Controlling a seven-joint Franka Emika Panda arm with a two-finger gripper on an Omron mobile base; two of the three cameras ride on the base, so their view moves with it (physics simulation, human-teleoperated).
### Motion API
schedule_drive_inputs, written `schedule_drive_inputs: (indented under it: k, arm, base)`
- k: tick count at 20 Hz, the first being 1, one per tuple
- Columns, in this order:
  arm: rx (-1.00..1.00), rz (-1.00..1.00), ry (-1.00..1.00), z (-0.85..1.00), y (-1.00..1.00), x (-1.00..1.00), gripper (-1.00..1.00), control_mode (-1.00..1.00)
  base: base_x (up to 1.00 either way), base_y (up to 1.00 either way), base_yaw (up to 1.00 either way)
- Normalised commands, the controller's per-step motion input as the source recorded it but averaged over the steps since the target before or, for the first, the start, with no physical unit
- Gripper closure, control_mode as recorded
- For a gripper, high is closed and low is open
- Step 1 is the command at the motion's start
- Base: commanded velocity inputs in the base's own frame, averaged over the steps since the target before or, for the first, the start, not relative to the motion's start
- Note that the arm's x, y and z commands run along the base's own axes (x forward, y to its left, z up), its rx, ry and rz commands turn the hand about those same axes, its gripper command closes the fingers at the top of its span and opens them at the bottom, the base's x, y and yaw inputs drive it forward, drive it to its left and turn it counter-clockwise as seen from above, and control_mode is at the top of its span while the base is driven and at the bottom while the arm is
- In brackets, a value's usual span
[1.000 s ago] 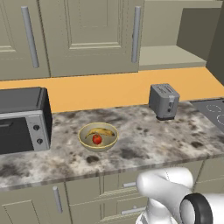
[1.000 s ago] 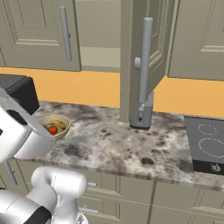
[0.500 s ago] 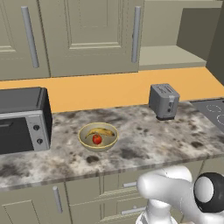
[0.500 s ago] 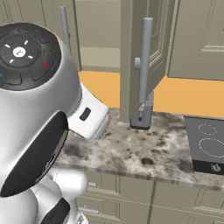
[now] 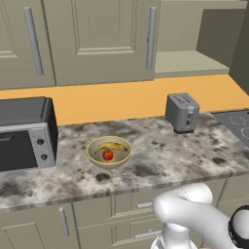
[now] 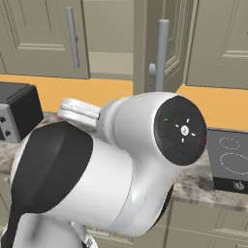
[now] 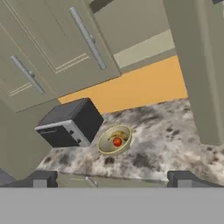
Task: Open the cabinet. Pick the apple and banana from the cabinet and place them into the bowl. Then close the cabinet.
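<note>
Bowl (image 7: 114,141) sat mid-bench (image 7: 166,144) with the apple (image 7: 117,141) and banana (image 7: 119,135) inside, toaster oven (image 7: 70,124) at its 9 o'clock.

Two base views forward over the counter (image 5: 160,160), the hand view tilted, all sharing the bowl (image 5: 109,152) area.

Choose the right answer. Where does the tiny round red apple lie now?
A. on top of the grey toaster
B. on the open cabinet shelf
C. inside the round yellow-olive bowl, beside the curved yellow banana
C: the apple sits in the bowl next to the banana on the counter.
</note>
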Motion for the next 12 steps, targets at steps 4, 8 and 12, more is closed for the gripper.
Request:
schedule_drive_inputs:
  k: [4,8,12]
  arm:
    - [0.05,0.18,-0.25,-0.07,-0.67,0.06,-1.0,-1.0]
    - [0.04,0.2,-0.23,-0.07,-0.37,0.45,-1.0,-1.0]
    - [0.04,0.2,-0.28,-0.01,-0.08,0.69,-1.0,-1.0]
  base:
    - [0.0,0.0,0.0]
    - [0.0,0.0,0.0]
    - [0.0,0.0,0.0]
